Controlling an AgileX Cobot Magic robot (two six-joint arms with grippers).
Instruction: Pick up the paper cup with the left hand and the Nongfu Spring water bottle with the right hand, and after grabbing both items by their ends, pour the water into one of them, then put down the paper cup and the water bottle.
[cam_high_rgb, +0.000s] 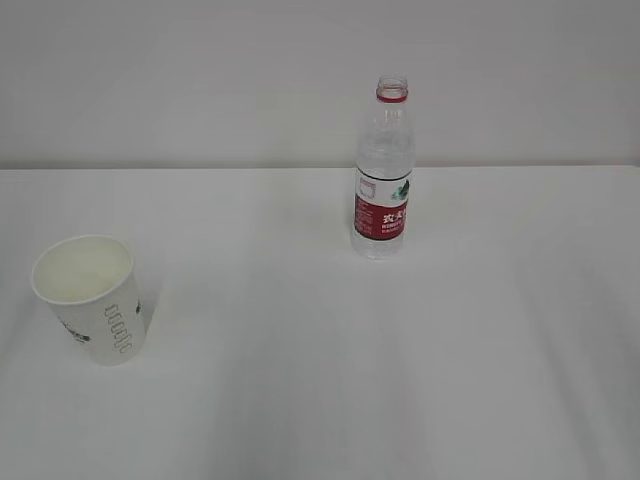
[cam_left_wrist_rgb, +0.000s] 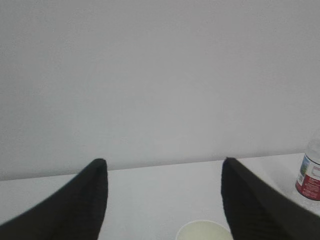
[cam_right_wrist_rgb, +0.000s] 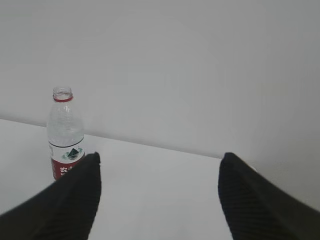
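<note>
Reach stage, nothing gripped. Left hand (cam_left_wrist_rgb: 162, 200) spread wide, paper cup (cam_left_wrist_rgb: 204, 230) just below-ahead. Right hand (cam_right_wrist_rgb: 159, 197) spread too, Nongfu Spring water bottle (cam_right_wrist_rgb: 65, 135) ahead-left, upright on worktop (cam_high_rgb: 330, 340). Next: descend, straddle each.

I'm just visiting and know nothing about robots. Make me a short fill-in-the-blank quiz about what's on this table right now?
1. The paper cup stands upright on the ____ side of the table in the exterior view.
2. The water bottle has no ____ on its neck.
3. The band around the bottle's neck is ____.
4. The left gripper and the right gripper are both ____, holding nothing.

Missing words: left; cap; red; open
</note>
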